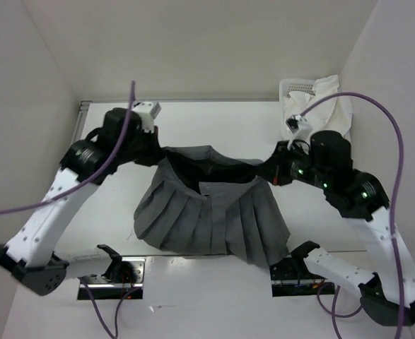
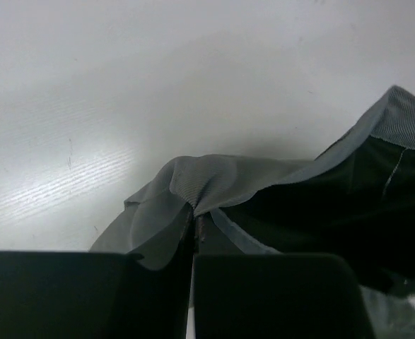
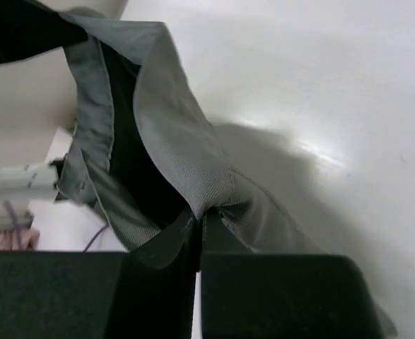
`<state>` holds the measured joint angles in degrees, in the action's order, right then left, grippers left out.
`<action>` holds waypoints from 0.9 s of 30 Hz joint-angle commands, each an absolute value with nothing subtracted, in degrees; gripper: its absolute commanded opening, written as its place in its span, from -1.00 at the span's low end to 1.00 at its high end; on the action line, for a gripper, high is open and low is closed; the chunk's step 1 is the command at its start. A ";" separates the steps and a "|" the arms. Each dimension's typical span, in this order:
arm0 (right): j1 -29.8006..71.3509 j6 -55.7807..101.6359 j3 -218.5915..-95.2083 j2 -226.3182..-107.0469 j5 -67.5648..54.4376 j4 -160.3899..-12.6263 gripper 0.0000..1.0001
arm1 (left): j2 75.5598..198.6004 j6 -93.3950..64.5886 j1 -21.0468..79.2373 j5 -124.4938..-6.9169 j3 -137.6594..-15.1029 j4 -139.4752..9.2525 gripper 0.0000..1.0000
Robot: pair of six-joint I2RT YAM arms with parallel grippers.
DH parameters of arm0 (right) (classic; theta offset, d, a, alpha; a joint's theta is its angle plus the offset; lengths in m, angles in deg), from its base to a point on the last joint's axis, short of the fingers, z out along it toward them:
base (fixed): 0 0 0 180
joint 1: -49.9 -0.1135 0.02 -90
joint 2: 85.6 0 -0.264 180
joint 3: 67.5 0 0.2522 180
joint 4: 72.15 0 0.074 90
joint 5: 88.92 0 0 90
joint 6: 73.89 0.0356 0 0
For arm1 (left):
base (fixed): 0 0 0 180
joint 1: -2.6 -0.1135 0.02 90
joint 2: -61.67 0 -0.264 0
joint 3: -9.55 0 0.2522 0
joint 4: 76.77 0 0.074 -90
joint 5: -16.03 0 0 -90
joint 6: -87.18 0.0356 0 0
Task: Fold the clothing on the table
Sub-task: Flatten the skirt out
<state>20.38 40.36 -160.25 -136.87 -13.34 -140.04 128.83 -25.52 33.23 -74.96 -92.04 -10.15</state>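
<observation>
Arm bases, overhead view, 6 o'clock. Grey pleated clothing (image 1: pixel 211 212) at centre of tabletop (image 1: pixel 214 123), waistband held up between my claws. Left wrist: my left claw (image 2: pixel 193 236) closed, pinching a waistband fold; dark opening at 3 o'clock. Right wrist: my right claw (image 3: pixel 199 226) closed on the waistband edge, fabric running up to 11 o'clock.

Landmark: dark grey pleated fabric garment (image 1: pixel 211 212) on the flat white table (image 1: pixel 214 123).
Middle: its raised waistband spans from left gripper (image 1: pixel 159 151) to right gripper (image 1: pixel 267 171), barring passage there.
Beyond garment: open table surface.
Left of garment: open strip of table.
Far right of garment: white slotted plastic basket (image 1: pixel 297 87) with white cloth (image 1: pixel 334 99) blocks the corner.
</observation>
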 commanded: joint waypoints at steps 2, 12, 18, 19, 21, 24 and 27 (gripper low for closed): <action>24.66 37.48 -160.45 -146.30 -8.85 -127.58 -1.00 | 138.12 -25.24 29.32 -78.44 -94.64 -20.10 -1.00; 39.52 31.67 -191.28 -172.32 -11.14 -126.87 -1.00 | 171.16 -23.39 18.51 -78.19 -145.04 -10.56 -1.00; 40.23 29.39 -200.62 -177.79 -12.28 -127.48 -1.00 | 178.31 -26.03 14.20 -71.15 -162.26 -6.23 -1.00; 40.23 29.38 -200.62 -177.80 -12.28 -127.48 -1.00 | 178.30 -26.03 14.20 -71.15 -161.46 -6.23 -1.00; 40.23 29.38 -196.68 -177.28 -13.59 -126.18 -1.00 | 177.70 -24.89 14.20 -72.12 -158.91 -6.23 -1.00; 40.23 29.91 -187.03 -174.99 -14.13 -123.80 -1.00 | 175.41 -24.36 15.77 -74.58 -147.95 -10.33 -1.00; 40.23 31.22 -176.92 -173.58 -15.71 -120.47 -1.00 | 169.80 -25.14 16.31 -74.05 -127.05 -20.76 -1.00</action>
